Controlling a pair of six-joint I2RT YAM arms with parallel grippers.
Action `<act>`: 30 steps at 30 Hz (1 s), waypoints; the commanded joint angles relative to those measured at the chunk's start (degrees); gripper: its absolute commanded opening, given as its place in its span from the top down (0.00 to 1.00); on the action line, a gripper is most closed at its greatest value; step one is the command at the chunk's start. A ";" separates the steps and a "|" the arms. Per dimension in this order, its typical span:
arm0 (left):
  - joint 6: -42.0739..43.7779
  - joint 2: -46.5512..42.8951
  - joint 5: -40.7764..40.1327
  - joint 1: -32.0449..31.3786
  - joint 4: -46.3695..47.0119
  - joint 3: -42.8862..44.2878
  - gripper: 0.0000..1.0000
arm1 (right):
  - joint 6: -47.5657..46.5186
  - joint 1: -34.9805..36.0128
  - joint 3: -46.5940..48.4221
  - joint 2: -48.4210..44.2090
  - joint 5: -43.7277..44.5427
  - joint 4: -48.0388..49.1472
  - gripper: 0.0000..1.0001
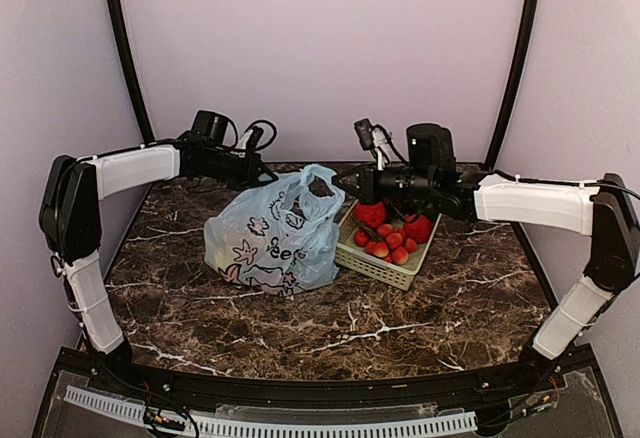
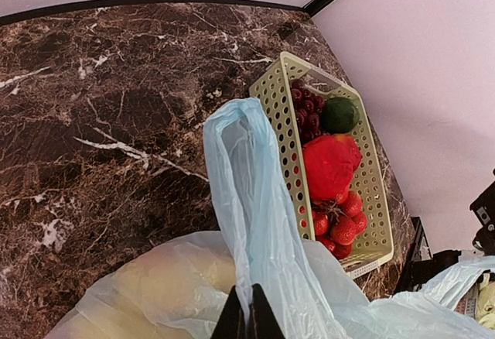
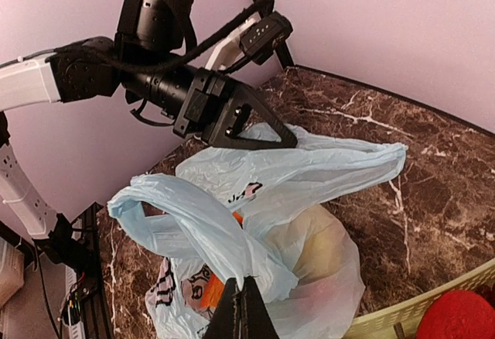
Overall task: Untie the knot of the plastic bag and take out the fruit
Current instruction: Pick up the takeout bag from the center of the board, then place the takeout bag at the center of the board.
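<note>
Closed fingertips are being shown at the bottom edge of each wrist view: the left gripper [image 2: 247,320] is being seen clamped on 1 handle loop of the plastic bag [image 1: 275,243], and the right gripper [image 3: 244,308] on the other. The 2 loops are being held apart above the bag. No lump of the knot is being made out between them, so the knot is being judged as undone. The fruit [image 3: 313,250] is being seen through the film as pale yellow and orange shapes inside the bag, which is being supported by the table [image 1: 400,333] just beside the basket [image 1: 375,270].

Several risks are being weighed. If the loops are pulled apart too hard, the thin film could be torn, or it could be lost from the fingers. If the bag is lifted by its handles, fruit could be spilled across the table, or the basket could be knocked.
</note>
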 commanded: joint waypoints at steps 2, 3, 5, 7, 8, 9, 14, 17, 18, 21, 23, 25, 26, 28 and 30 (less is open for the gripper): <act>-1.44 -6.93 1.04 2.42 2.05 0.20 0.99 | 0.03 0.22 7.88 2.20 3.72 0.29 1.00; -2.14 -7.10 1.22 3.06 2.68 0.79 0.99 | -0.10 -0.06 9.47 2.60 4.00 0.19 1.00; -2.96 -7.21 2.33 5.08 3.38 3.49 0.99 | -0.28 -0.77 13.21 3.74 4.13 -0.28 1.00; -3.58 -6.81 4.13 7.01 4.60 6.78 0.99 | -1.06 -1.42 17.13 4.76 3.94 -0.75 1.00; -3.82 -6.42 4.83 8.20 5.78 9.17 0.99 | -1.64 -1.65 18.98 5.20 3.89 -0.82 1.00; -4.18 -6.23 6.41 8.67 6.30 10.29 0.99 | -2.34 -1.80 20.72 5.62 3.72 -0.95 1.00; -2.02 -7.17 10.57 11.36 11.52 15.01 0.99 | -6.32 -1.93 24.27 5.64 -0.54 1.32 1.00; 1.23 -11.67 11.26 11.82 14.98 8.59 0.99 | -7.09 -1.95 19.34 3.64 -6.67 6.27 1.00; 2.79 -13.16 10.70 11.86 18.06 5.91 0.99 | -7.15 -1.82 16.59 2.78 -8.69 8.33 1.00; 4.37 -21.13 6.47 11.87 24.56 -12.07 0.99 | -7.48 -0.95 8.86 1.40 -12.28 11.89 1.00; 3.57 -25.24 1.24 11.72 29.12 -23.87 0.99 | -7.76 0.39 5.17 1.84 -12.11 11.10 1.00; 0.62 -27.52 -0.31 11.63 35.35 -34.08 0.99 | -6.49 1.63 2.19 2.84 -12.83 10.47 1.00; -1.38 -27.81 0.16 11.58 38.10 -36.65 0.99 | -5.26 2.00 0.55 3.24 -13.53 11.16 1.00; -2.75 -27.95 1.00 11.03 38.71 -41.34 0.99 | -2.97 2.72 -2.37 3.77 -14.52 12.81 1.00; -2.30 -28.12 0.89 10.19 36.08 -43.14 0.99 | -1.90 3.72 -4.40 3.81 -13.99 13.27 1.00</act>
